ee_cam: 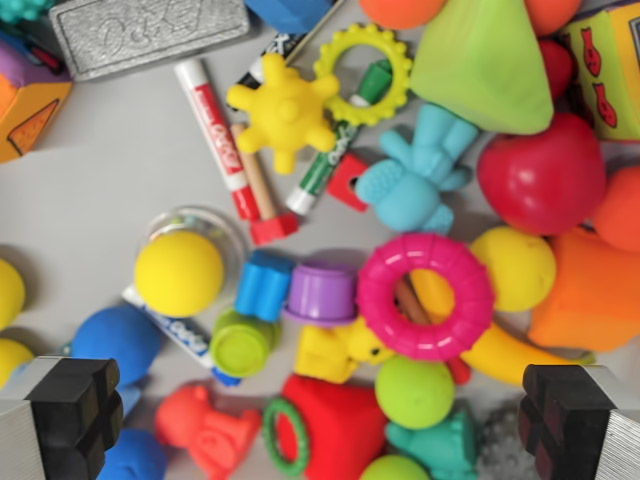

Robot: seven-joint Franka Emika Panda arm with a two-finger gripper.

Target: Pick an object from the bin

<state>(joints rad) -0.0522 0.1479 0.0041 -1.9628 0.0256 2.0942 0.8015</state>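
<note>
Much of the pile is cut off at the frame edges: an orange ball (402, 10) and a blue piece (288, 12) run off the top, a yellow block with red fish (606, 68) off the wrist view's right, and an orange and purple box (28, 100) off the left. A blue ball (117, 343) is partly covered by the left finger (70, 415). A blurred grey patch (497, 450) beside the right finger (572, 418) is too soft to identify.

The bin floor (90, 190) is plain pale grey, bare only ahead and to the left of the claw; nothing of the room shows.

The claw (320, 418) looks straight down, its two black pads spread wide at the bottom corners, empty. Between them lie a red block (340, 425) with a green ring (283, 437), a green ball (414, 392) and a red figure (200, 425). Just ahead sit a pink ring (426, 297), a purple cup (322, 292) and a yellow ball (179, 273). Farther ahead are a yellow spiky ball (285, 110) and a red marker (218, 138).
</note>
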